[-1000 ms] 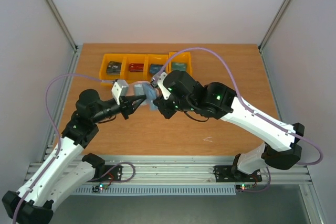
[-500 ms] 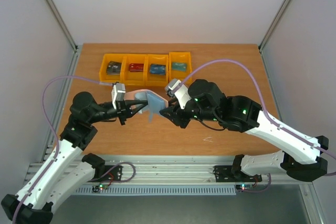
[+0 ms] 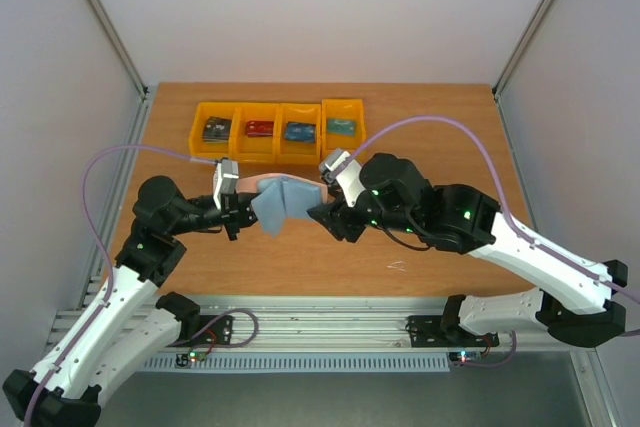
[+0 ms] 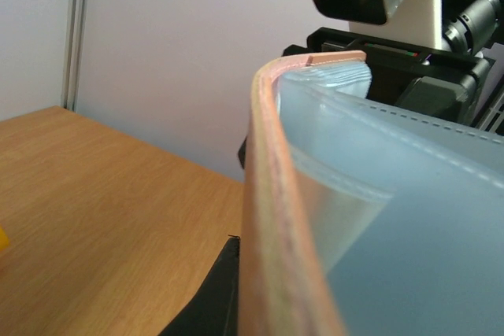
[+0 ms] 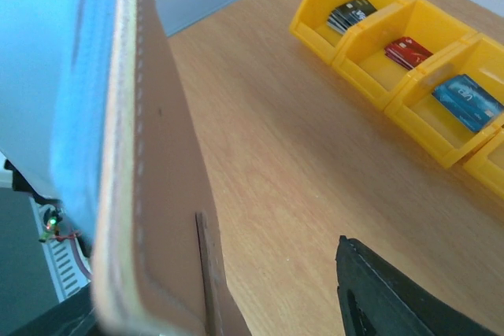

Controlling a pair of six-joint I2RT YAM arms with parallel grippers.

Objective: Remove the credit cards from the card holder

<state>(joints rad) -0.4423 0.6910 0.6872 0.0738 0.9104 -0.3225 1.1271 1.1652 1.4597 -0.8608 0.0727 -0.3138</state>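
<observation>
Pale blue-grey lining is now facing the overhead camera. The card holder [image 3: 277, 205] is hanging spread open above the table [image 3: 420, 147], where a second ago it was bunched between the two arms, closer to the row of orange bins [image 3: 262, 107].

The left gripper [image 3: 243, 211] is clenching the holder's left edge and carrying it alone, well off the wood. Its wrist camera is showing the pinkish rim and clear stitched pockets right against the lens.

The right gripper [image 3: 322, 217] is doing the opposite (it was pinching the holder a moment back). It is letting go and drawing off to the right. In its own view the one finger [image 5: 386, 297] that shows is standing clear of the holder's pinkish outer face, with bare wood between them. The other finger is hidden.

So the holder is sitting just beside the right fingertips, though whether its edge is lying between the jaws I cannot tell. This is probably setting up the extraction itself, with one arm bracing and the freed one reaching in. No credit card is showing loose or sticking out yet, and whether the pockets are holding any I cannot tell.
</observation>
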